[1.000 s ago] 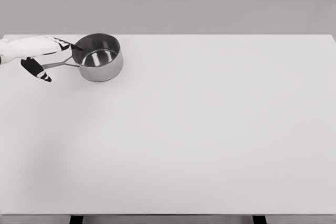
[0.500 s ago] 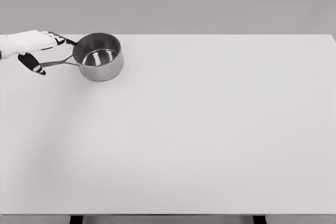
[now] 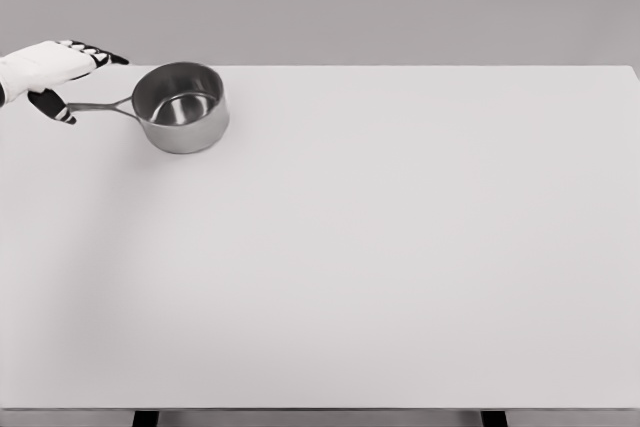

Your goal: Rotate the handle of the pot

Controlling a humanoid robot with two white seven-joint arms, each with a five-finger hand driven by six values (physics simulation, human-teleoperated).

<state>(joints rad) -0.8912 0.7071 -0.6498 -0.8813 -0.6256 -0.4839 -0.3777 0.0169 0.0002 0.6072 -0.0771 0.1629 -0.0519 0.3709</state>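
A small steel pot (image 3: 181, 107) stands upright at the far left of the white table (image 3: 400, 247), near its back edge. Its thin handle (image 3: 100, 107) points left, almost level in the picture. My left hand (image 3: 85, 85) comes in from the left edge just above the handle's end. The fingers (image 3: 100, 53) stretch out toward the pot's rim without touching it. The dark-tipped thumb (image 3: 52, 107) hangs down beside the handle's tip, and I cannot tell if they touch. The hand is open and grasps nothing. The right arm is out of view.
The table's back edge runs just behind the pot, with a plain grey wall beyond it. Two dark table legs (image 3: 146, 418) show under the front edge.
The left hand has drawn back to the left and upward. The pot's handle has swung from pointing lower-left to pointing straight left, and the pot has shifted slightly left.
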